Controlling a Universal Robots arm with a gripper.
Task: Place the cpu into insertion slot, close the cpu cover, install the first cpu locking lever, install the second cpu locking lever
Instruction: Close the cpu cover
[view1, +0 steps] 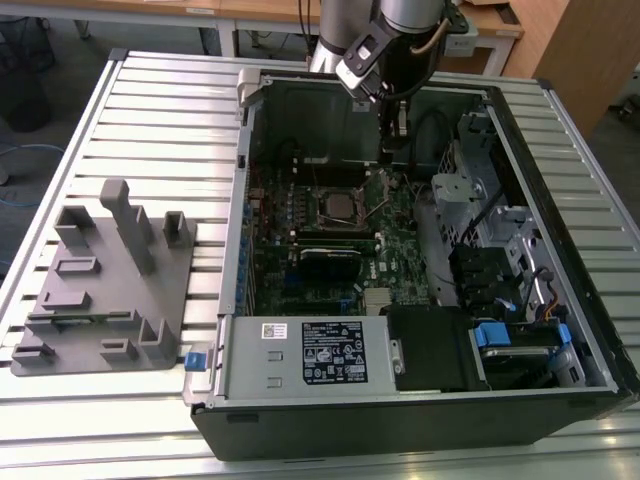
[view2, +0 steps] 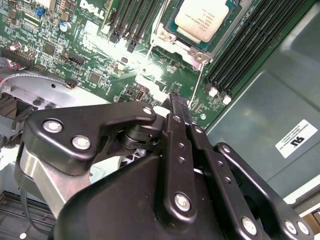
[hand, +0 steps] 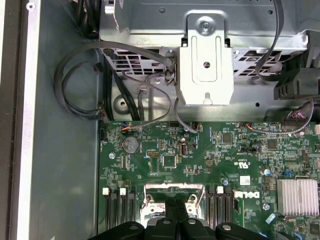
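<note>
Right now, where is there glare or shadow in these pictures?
In the second wrist view, a white glare washes out the board near the cpu; in the exterior view, the case interior lies darker than the pale table; the first wrist view is evenly lit.

An open computer case (view1: 400, 425) lies on a slatted table (view1: 170, 110), with a fixture plate (view1: 100, 290) on the table to the exterior view's left of it. Inside, the motherboard (view1: 395, 240) lies on the case floor, with the power supply (view1: 300, 355) along the near wall and a drive cage (view1: 465, 190) to the exterior view's right. The cpu (view2: 202, 17) sits in the insertion slot (view2: 167, 36) mid-board between memory slots (view2: 250, 45), and the gripper (view2: 172, 97) hangs above the board just beside the slot, on the exterior view's right.
</note>
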